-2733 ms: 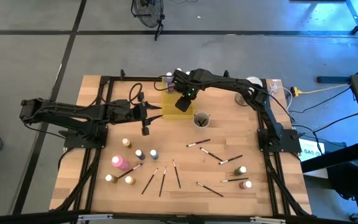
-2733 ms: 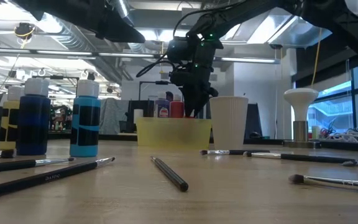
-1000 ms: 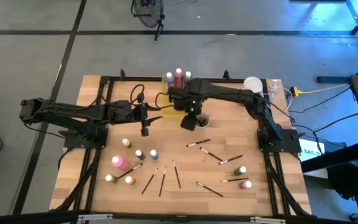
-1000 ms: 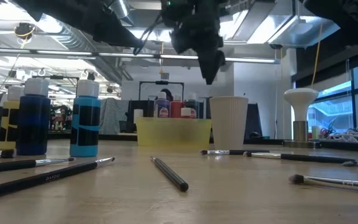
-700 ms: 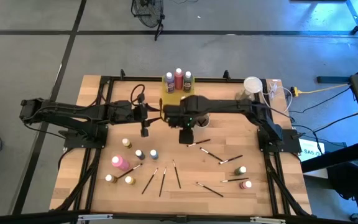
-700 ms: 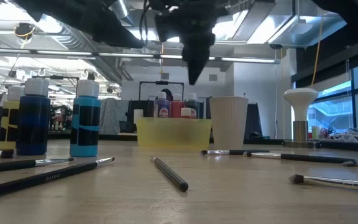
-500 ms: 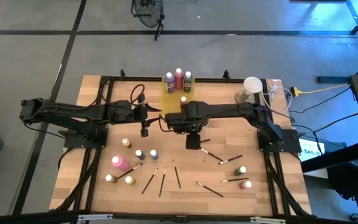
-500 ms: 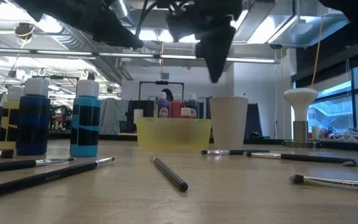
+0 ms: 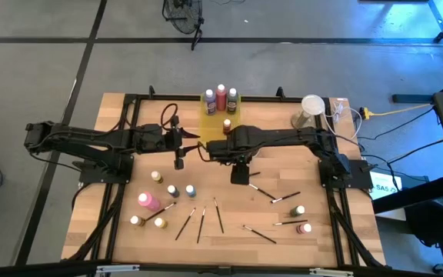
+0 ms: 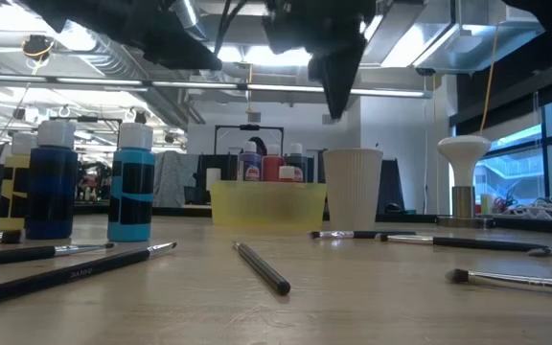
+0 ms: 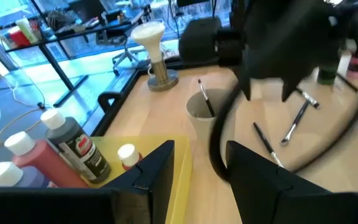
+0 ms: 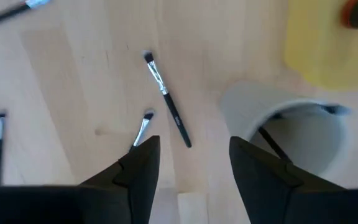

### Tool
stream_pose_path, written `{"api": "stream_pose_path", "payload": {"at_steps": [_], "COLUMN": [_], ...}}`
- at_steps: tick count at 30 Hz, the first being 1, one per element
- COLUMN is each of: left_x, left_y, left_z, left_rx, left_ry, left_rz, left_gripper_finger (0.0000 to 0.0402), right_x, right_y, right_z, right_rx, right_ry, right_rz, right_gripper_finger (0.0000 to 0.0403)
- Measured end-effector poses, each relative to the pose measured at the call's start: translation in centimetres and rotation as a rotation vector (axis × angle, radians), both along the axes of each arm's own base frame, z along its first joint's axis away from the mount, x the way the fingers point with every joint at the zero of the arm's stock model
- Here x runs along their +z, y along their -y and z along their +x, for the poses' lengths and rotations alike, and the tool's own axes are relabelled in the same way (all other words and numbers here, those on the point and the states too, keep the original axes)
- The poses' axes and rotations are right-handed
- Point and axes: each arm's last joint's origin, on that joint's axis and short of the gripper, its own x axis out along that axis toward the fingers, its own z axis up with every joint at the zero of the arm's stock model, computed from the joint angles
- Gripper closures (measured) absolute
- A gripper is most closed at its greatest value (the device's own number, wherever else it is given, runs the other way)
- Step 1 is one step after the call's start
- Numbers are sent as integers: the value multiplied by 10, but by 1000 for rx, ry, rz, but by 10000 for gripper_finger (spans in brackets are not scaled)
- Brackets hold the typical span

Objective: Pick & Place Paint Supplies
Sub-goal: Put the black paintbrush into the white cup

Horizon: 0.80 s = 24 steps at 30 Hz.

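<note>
Three paint bottles (image 9: 221, 94) stand in the yellow tray (image 9: 212, 115) at the far edge, with a small white-capped one (image 9: 226, 123) beside them. More bottles (image 9: 173, 190) stand near-left and two (image 9: 301, 218) near-right. Dark brushes (image 9: 201, 222) lie scattered on the wood. One brush stands in the grey cup (image 12: 291, 127). My right gripper (image 9: 239, 176) hangs open and empty above the table's middle, over two brushes (image 12: 166, 99). My left gripper (image 9: 179, 159) waits open, left of the tray.
A white mushroom-shaped stand (image 9: 311, 106) and cables sit at the far right corner. The grey cup (image 10: 353, 188) stands just right of the tray (image 10: 266, 204). Black frame rails (image 9: 121, 185) run along the table's left and right sides. Bare wood lies between the brushes and the tray.
My right gripper has moved from beside the cup toward the near edge and now hangs over the brushes at the table's middle, higher and open. The small bottle in the tray has come into view behind it. Nothing on the table has shifted.
</note>
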Motion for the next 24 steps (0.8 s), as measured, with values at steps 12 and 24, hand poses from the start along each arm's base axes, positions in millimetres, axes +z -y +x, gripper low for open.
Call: {"api": "stream_pose_path", "payload": {"at_steps": [12, 24], "left_x": [16, 38], "left_y": [16, 37], "left_z": [4, -8], "left_rx": [-220, -322], "left_ry": [181, 333], "left_rz": [-42, -40], "left_gripper_finger": [261, 261], "right_x": [9, 9], "right_y": [5, -1], "right_z": [-1, -3], "right_rx": [-100, -246], "right_ry": [63, 61], "right_rz": [-101, -103], "right_gripper_finger": [206, 206]}}
